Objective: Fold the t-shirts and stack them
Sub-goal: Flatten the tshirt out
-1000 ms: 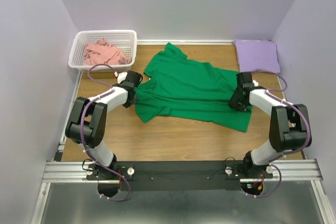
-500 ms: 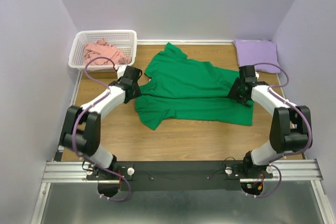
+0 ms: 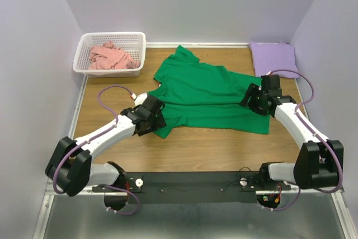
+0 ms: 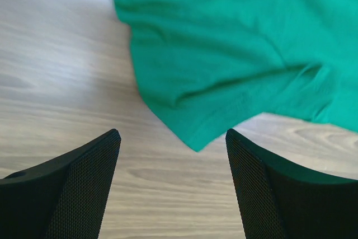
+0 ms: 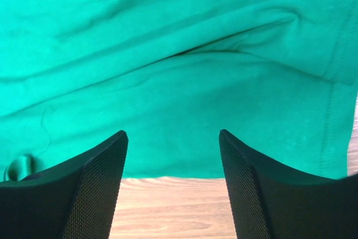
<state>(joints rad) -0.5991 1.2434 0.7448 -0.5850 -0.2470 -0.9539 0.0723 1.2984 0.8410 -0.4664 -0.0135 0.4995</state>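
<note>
Looking down on a bright green cloth t-shirt [image 3: 207, 90] lying spread across the middle of the wooden tabletop [image 3: 196, 149], with a long crease running from side to side and one sleeve pointing toward the far wall. Finding the left hand [image 4: 172, 137] hovering at the near left corner of that shirt, with fingers standing wide apart and gripping nothing, and with a pointed tip of green cloth lying on the wood just ahead of the gap. Finding the right hand [image 5: 172, 134] hanging over the near right hem of the same shirt, likewise gaping wide and holding nothing, with green cloth filling the view beyond the fingers and a strip of bare wood showing below. Noting a lavender purple t-shirt [image 3: 274, 60] resting folded into a neat rectangle at the far right corner, apart from the green one. Spotting a salmon pink t-shirt [image 3: 112, 56] sitting crumpled inside a white plastic lattice basket [image 3: 109, 71] at the far left corner.
</note>
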